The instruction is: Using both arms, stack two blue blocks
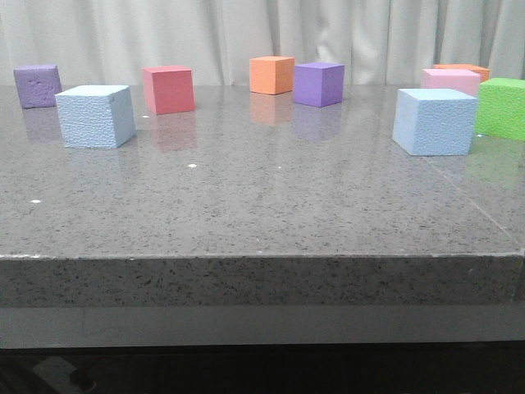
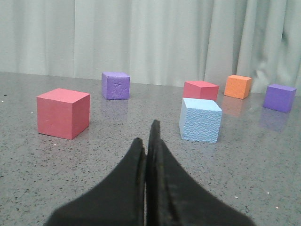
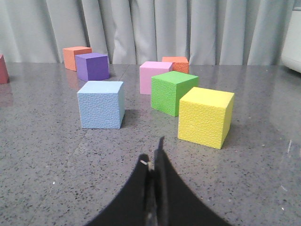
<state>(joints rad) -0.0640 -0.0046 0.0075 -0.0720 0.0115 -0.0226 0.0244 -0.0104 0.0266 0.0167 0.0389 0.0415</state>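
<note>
— Two blue blocks sit well apart on the grey speckled desk (image 1: 262, 213), neither stacked. See them?

— Yes. The left blue block (image 1: 96, 116) stands near the desk's left side, the right blue block (image 1: 434, 121) near the right. Both flat on the surface, nothing touching them.

— Where are they from each tool?

— The left tool (image 2: 147, 141) points down the desk with its black fingers pressed together, holding nothing. Its blue block (image 2: 201, 120) lies ahead of the tip and off to one side, apart from it. The right tool (image 3: 154, 157) is likewise closed and empty-handed; its blue block (image 3: 101, 104) is ahead of it, off to the other side, not touching.

— And the rest, biggest first?

— A pale curtain (image 1: 246, 33) hangs behind everything. Beyond the right tool there is a yellow cube (image 3: 206, 116) close by, then a green cube (image 3: 173, 92) behind it, a pink cube (image 3: 154, 76) just past that, and an orange-red cube (image 3: 176, 63) at the back. A purple cube (image 1: 319, 84) and an orange cube (image 1: 272, 75) stand side by side near the middle back. Ahead of the left tool a red cube (image 2: 63, 113) sits nearer than the blue one, another red cube (image 2: 201, 90) stands just behind the blue block, and a second purple cube (image 2: 115, 85) is farther back.
</note>
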